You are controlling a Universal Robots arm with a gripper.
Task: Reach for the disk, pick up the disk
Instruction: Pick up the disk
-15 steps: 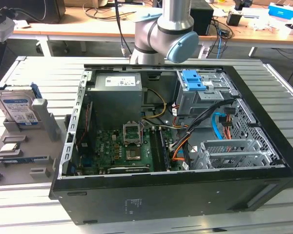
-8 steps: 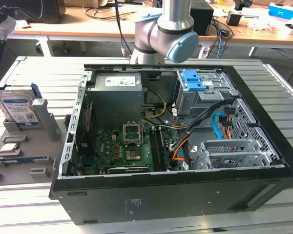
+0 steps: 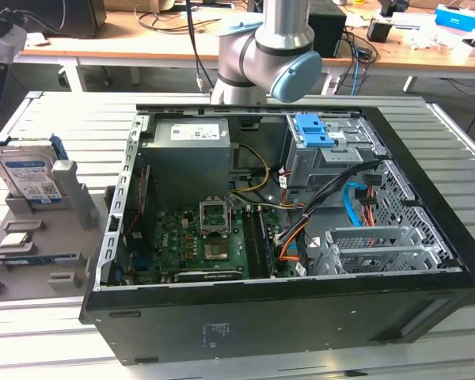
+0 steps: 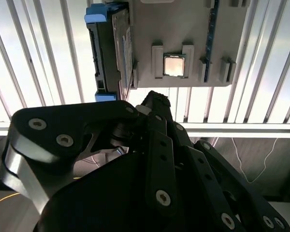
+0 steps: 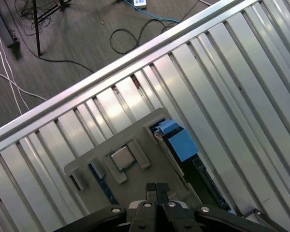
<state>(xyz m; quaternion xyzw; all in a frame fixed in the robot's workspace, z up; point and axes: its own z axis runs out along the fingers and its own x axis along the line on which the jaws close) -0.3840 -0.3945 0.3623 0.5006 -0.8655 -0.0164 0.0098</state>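
The disk stands on edge in a slot of the grey holder at the exterior view's left, its white-and-blue label facing out. In both wrist views I see it from above, edge-on, with blue side rails: the disk beside the grey holder, and the disk beside the grey holder. My gripper hovers above the holder, close to the disk, fingertips pressed together with nothing between them. The second wrist view shows the gripper in black over the holder's edge.
A small square chip sits in a holder pocket near the disk. An open computer case with a blue clip stands on the slatted metal table. Cables lie on the floor beyond the table's edge.
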